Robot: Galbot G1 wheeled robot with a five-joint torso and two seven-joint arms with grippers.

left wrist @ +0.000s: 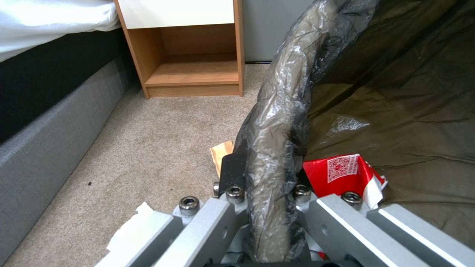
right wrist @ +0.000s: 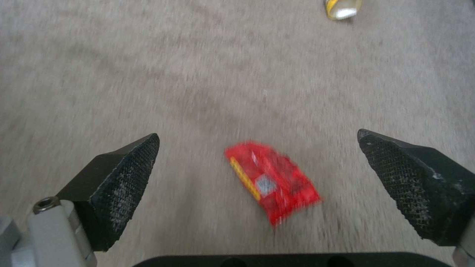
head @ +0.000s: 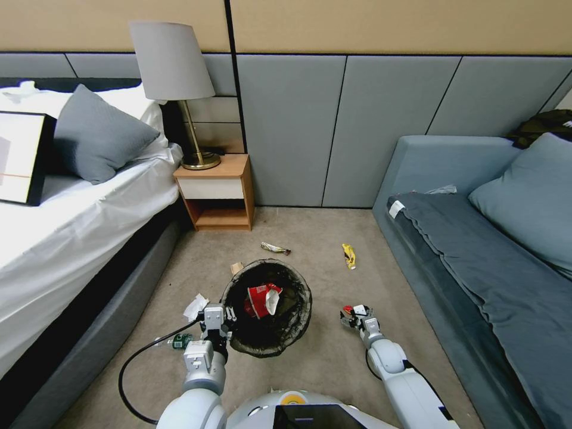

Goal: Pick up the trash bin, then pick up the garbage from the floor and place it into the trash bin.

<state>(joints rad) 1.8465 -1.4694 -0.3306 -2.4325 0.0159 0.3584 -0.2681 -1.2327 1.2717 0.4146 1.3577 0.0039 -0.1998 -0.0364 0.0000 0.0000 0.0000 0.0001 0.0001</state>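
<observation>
The trash bin (head: pixel 266 307), lined with a dark bag, is off to the left in front of me, with my left gripper (head: pixel 217 325) shut on its near-left rim (left wrist: pixel 274 148). A red-and-white wrapper (head: pixel 260 300) (left wrist: pixel 341 172) lies inside. My right gripper (head: pixel 356 314) (right wrist: pixel 258 146) hangs open just above the floor (right wrist: pixel 198 74), its fingers on either side of a red wrapper (right wrist: pixel 272 185) without touching it. More garbage lies around: a yellow wrapper (head: pixel 349 255) (right wrist: pixel 342 7), a striped wrapper (head: pixel 275 248), a brown paper scrap (head: pixel 237 267) (left wrist: pixel 221 152), a white tissue (head: pixel 195 307) (left wrist: pixel 131 233) and a green-labelled bottle (head: pixel 179 341).
A bed (head: pixel 71 226) runs along the left and a grey sofa (head: pixel 476 238) along the right. A wooden nightstand (head: pixel 217 190) (left wrist: pixel 188 48) with a lamp (head: pixel 179 83) stands against the back wall. Open carpet lies between the bin and the sofa.
</observation>
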